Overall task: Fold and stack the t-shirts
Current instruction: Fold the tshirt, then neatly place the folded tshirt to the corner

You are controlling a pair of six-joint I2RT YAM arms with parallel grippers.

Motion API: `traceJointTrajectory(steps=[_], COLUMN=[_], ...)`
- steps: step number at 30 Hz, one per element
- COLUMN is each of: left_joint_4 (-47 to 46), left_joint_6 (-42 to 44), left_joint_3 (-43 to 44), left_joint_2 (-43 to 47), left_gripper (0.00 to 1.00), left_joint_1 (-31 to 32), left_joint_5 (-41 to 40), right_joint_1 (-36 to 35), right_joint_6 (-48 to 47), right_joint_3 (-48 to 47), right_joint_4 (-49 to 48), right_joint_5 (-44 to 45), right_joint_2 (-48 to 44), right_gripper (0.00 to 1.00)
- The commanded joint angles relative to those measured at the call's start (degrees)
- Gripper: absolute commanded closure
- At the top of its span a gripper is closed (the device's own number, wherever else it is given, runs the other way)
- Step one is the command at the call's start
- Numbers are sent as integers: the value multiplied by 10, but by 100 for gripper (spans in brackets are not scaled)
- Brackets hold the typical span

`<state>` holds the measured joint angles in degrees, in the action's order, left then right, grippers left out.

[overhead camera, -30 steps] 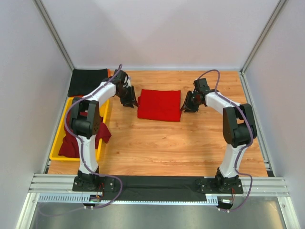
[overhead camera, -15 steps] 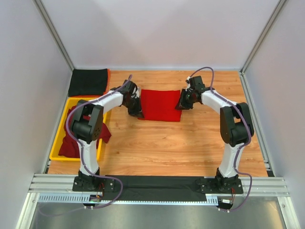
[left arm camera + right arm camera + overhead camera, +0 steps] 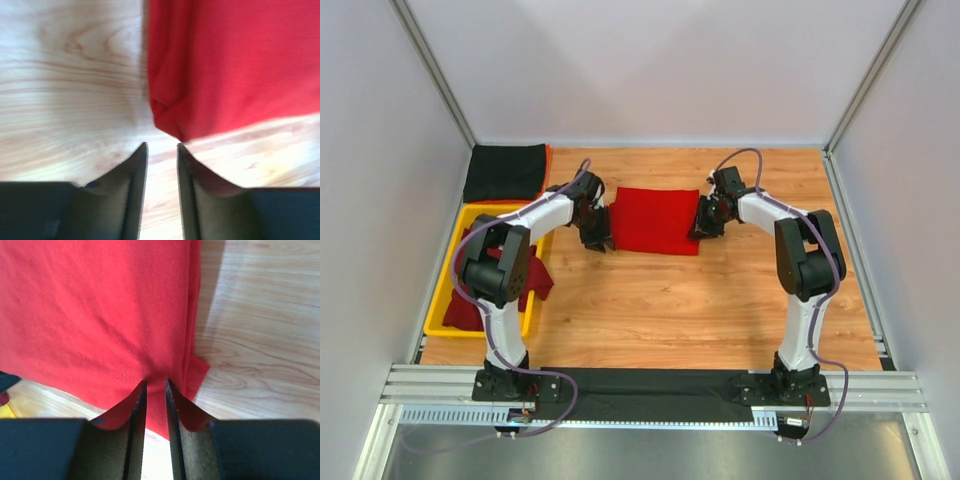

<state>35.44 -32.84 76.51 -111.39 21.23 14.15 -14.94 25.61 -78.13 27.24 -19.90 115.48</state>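
Red folded t-shirt (image 3: 655, 219) flat on counter (image 3: 700, 300), long axis left-right: left gripper (image 3: 161, 145) slightly parted, empty, just off its near-left corner; right gripper (image 3: 155, 381) over its right edge, grasp cannot be told.

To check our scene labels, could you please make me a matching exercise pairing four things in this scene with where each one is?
Things:
1. red t-shirt
2. black t-shirt
3. maroon t-shirt
4. left end effector

Places:
A. in the yellow tray
B. at the far left corner of the table
C. folded flat, mid-table
D. jaws apart, just off a corner of red cloth

Pairs: 1-C, 2-B, 3-A, 4-D
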Motion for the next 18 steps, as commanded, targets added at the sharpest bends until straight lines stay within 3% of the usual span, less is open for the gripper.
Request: traceJointTrajectory(steps=[1, 2, 4, 11, 18], left_joint_4=[24, 25, 27, 45, -12], left_joint_6=[15, 20, 35, 90, 105], left_joint_3=[58, 78, 110, 211, 229], left_joint_2=[70, 71, 58, -46, -122], left_gripper=[57, 50, 45, 42, 41], left_joint_1=[-9, -21, -43, -68, -73], left_joint_5=[-21, -9, 24, 59, 93], right_joint_1=[2, 1, 0, -2, -4], right_joint_6=[-21, -21, -21, -22, -31], right_joint_3=[4, 6, 13, 27, 22], right_joint_4=[14, 15, 18, 27, 34], right_joint_5=[27, 26, 21, 19, 18], right_joint_2=[-53, -62, -87, -147, -178], right_gripper=[75, 74, 70, 60, 48])
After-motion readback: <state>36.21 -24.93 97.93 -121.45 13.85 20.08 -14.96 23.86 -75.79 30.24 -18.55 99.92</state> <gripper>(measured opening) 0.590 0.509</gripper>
